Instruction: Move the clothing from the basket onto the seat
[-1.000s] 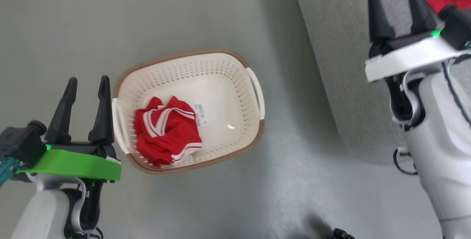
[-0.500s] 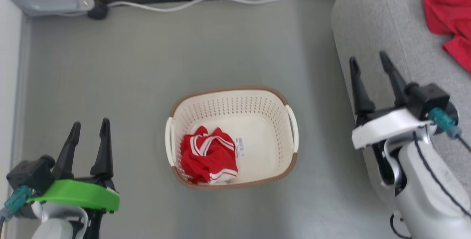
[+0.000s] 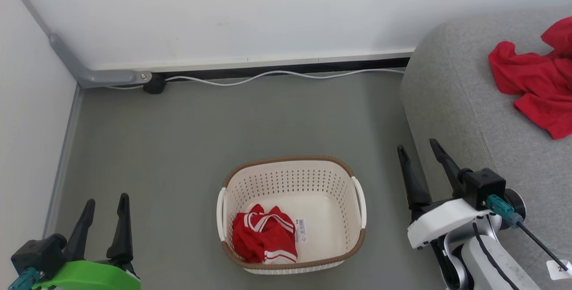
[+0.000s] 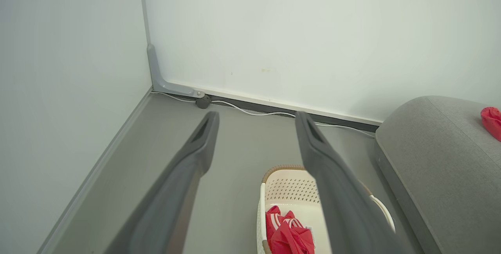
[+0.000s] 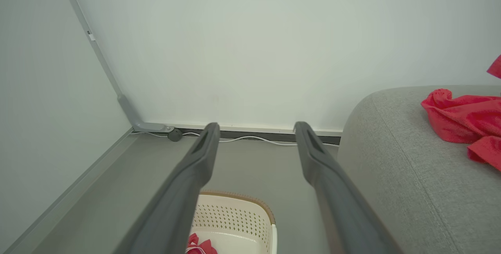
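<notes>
Half the work looks done. The plain red garment (image 3: pixel 532 80) lies on the seat (image 3: pixel 451 102), beyond the right hand (image 3: pixel 416 144) and to its right. The striped garment (image 3: pixel 263 238) sits bunched in the basket (image 3: pixel 290 159), which stands on the floor between the two hands, closer to the right one. The cloth is in the basket end nearer the left hand (image 3: pixel 107 198). Both hands are empty, fingers spread wide, and neither touches anything. The step in hand appears to be the reach for this second garment. That calls for one hand to drop over the rim, straddle the heap, close on a thick fold, lift clear of the wall, then carry it to the seat.
</notes>
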Available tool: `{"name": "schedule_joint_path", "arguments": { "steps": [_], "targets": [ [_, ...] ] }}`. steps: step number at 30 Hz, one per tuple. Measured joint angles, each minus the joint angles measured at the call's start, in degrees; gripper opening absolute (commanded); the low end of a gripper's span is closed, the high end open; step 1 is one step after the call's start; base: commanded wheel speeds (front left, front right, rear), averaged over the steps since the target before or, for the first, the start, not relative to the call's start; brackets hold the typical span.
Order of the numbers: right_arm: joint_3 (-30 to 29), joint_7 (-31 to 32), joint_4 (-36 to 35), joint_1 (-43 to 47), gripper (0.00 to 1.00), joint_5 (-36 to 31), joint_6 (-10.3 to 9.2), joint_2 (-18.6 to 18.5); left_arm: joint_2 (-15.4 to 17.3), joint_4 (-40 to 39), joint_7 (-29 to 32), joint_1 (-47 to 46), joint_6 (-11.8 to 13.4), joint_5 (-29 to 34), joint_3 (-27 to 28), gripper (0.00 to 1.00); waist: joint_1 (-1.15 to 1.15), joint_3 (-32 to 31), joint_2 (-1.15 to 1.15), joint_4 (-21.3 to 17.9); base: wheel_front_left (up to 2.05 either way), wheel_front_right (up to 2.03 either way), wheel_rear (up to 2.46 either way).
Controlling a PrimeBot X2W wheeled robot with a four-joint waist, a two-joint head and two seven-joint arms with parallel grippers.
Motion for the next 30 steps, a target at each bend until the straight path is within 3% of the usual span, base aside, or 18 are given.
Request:
{"name": "schedule_joint_path", "arguments": {
  "steps": [11, 20, 30],
  "targets": [
    [-0.07, 0.03, -4.48, 1.66, 1.0, -1.03, -0.79, -0.31, 1.09, -3.89, -0.01, 1.38, 0.0, -0.11, 0.62, 1.0, 0.0, -1.23, 0.0, -2.02, 0.0, 0.0, 0.0],
    [0.51, 0.05, -8.65, 1.46, 1.0, -3.09, -0.85, -1.26, 2.7, -7.88, 2.72, 0.97, -0.22, 0.2, -1.3, 1.0, 0.0, 4.22, 0.0, -2.72, 0.0, 0.0, 0.0],
    [1.31, 0.08, -12.11, -1.71, 1.0, -4.82, -1.21, -1.4, 3.48, -11.2, 9.0, -6.12, -1.32, 2.9, -6.69, 1.0, 0.0, 11.86, 0.0, -3.48, 0.0, 0.0, 0.0]
  ]
}}
